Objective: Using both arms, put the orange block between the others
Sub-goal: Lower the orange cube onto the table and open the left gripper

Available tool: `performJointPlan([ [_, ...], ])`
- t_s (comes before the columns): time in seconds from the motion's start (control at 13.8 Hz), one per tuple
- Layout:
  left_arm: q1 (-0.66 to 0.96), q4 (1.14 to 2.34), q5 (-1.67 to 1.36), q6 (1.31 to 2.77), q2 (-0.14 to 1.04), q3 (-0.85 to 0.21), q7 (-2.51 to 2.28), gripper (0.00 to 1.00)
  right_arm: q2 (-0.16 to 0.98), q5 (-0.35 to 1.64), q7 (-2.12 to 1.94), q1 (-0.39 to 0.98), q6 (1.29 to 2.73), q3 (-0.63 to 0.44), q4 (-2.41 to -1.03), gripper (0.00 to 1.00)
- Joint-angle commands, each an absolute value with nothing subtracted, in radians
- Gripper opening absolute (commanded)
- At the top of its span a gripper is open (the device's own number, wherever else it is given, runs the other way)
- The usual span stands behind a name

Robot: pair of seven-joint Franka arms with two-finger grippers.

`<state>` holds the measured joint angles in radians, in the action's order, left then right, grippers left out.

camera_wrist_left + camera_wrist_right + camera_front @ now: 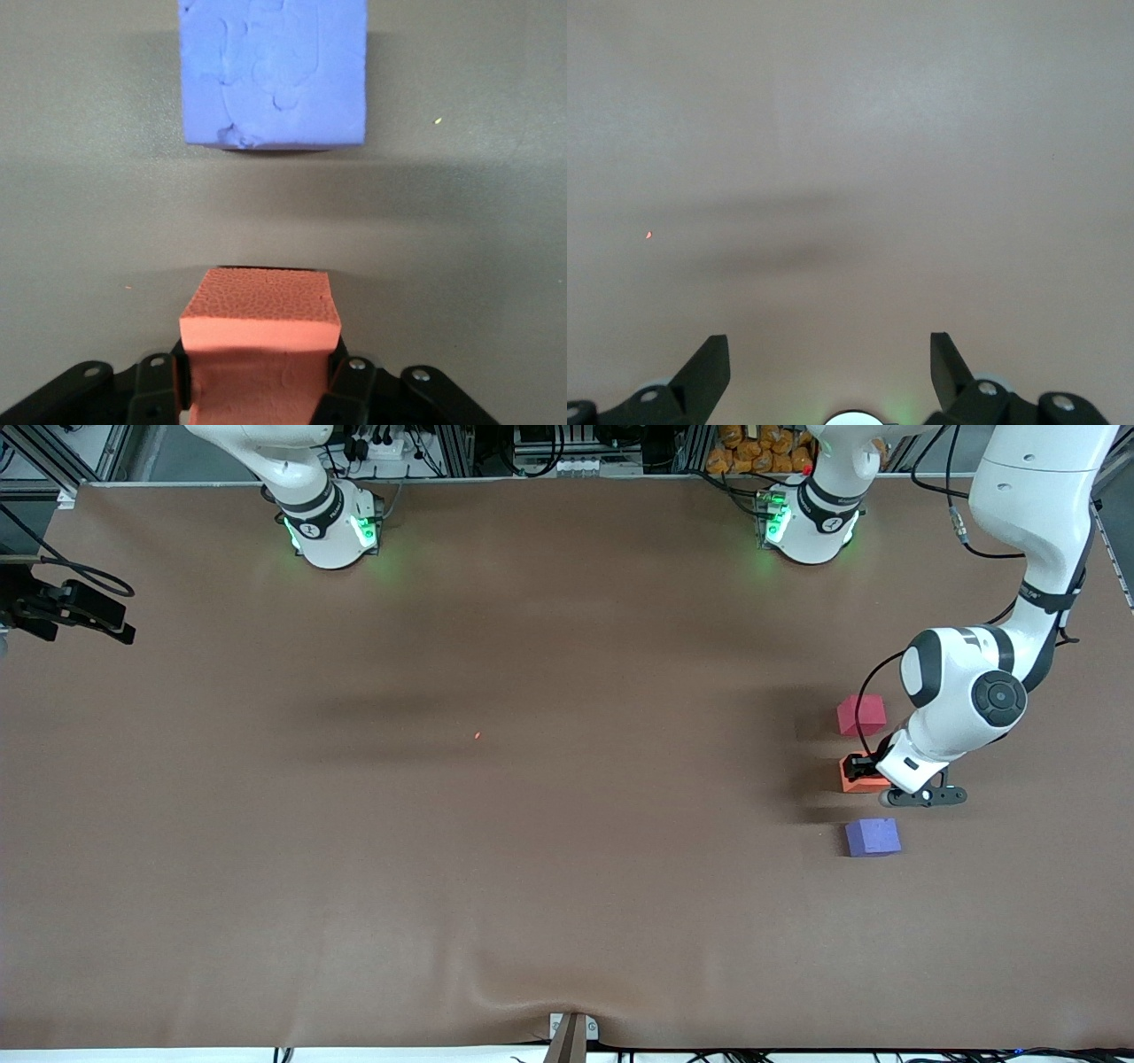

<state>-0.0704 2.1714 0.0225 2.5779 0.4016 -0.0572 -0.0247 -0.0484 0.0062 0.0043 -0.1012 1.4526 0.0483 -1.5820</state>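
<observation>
The orange block [856, 782] sits low at the table, between the pinkish-red cube [861, 714] and the purple-blue cube [873, 837], near the left arm's end. My left gripper [861, 769] is shut on it. In the left wrist view the orange block [261, 319] fills the gap between the left gripper's [261, 390] fingers, with the purple-blue cube [273, 71] a short gap away. I cannot tell whether the block touches the table. My right gripper [829, 363] is open over bare table, holds nothing, and shows at the left edge of the front view.
The brown table mat [532, 868] is bare across its middle apart from a tiny orange speck [477, 735]. A black device [71, 607] juts in at the right arm's end. A small bracket [571, 1032] sits at the edge nearest the front camera.
</observation>
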Motion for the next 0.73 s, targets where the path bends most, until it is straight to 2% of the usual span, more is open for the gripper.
performJointPlan([
  [0.0, -0.083, 2.180, 0.044, 2.595, 0.400, -0.063, 0.000, 0.00, -0.052, 0.021, -0.009, -0.101, 1.453, 0.048, -1.582, 1.00],
  [0.65, -0.100, 2.154, 0.044, 2.597, 0.423, -0.060, 0.014, 0.00, -0.052, 0.021, -0.009, -0.103, 1.453, 0.048, -1.582, 1.00],
])
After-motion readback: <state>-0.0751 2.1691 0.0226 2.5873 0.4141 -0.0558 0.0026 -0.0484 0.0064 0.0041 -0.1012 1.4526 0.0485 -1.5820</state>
